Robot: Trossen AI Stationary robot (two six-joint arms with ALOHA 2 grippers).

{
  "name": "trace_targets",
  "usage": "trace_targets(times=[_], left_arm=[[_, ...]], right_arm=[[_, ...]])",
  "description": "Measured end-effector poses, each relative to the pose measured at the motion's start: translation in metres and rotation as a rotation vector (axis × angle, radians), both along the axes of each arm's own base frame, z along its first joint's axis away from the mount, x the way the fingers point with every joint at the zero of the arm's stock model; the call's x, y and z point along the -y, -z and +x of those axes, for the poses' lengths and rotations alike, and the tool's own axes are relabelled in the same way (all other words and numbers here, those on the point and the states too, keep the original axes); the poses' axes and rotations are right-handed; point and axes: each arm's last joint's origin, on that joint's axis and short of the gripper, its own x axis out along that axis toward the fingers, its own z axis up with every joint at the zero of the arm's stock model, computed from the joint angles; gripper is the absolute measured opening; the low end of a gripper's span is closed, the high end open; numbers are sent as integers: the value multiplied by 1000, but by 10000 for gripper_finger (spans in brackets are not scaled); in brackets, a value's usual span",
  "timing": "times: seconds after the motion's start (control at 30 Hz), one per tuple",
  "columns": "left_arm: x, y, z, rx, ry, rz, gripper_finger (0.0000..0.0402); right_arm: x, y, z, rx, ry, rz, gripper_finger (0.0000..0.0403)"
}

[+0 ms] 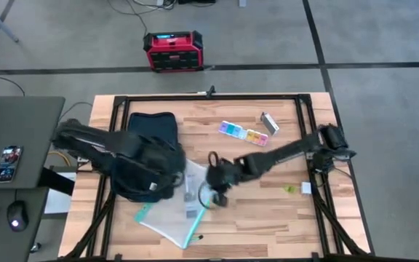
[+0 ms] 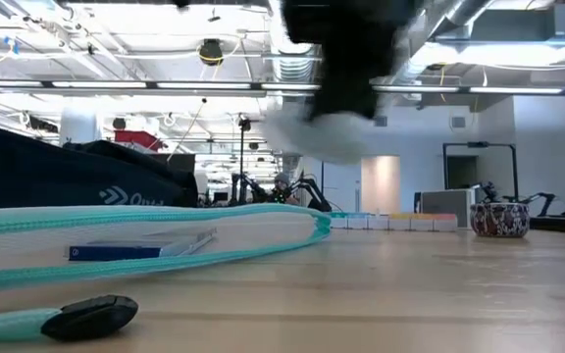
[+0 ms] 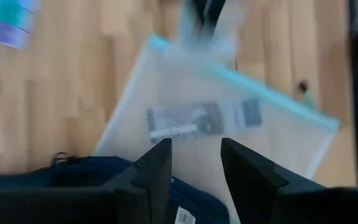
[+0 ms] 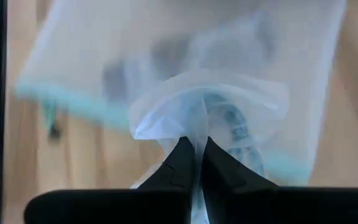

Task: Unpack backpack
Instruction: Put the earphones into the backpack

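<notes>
My right claw (image 4: 194, 163) is black, and the thin plastic bag (image 4: 211, 102) pinched in it is clear and whitish. Below lies a white mesh pouch (image 1: 167, 211) edged in teal, with a blue strip showing through. The backpack (image 1: 148, 156) is dark navy. The pill organizer (image 1: 242, 133) runs purple, blue, teal, yellow, orange, pink. My counter (image 1: 268, 211) is pale striped wood.

Bright even light, wrist views motion-blurred

the left gripper (image 1: 167, 173) sits on the backpack (image 1: 151, 138), while the right gripper (image 1: 214, 186) hangs over a mesh pouch (image 1: 172, 215) beside it.
</notes>
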Motion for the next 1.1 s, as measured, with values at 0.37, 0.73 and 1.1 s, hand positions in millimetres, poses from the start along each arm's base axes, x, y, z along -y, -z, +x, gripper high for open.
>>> trace_targets(times=[0.37,0.73,1.1], left_arm=[[-26,-72,-104,381,-213,-20,125],[-35,-78,-124,404,-202,26,125],[-34,-69,-122,303,-152,105,125]], right_arm=[[104,-21,90,630,180,72,2],[122,-3,154,657,133,219,105],[140,-55,101,206,33,-18,251]])
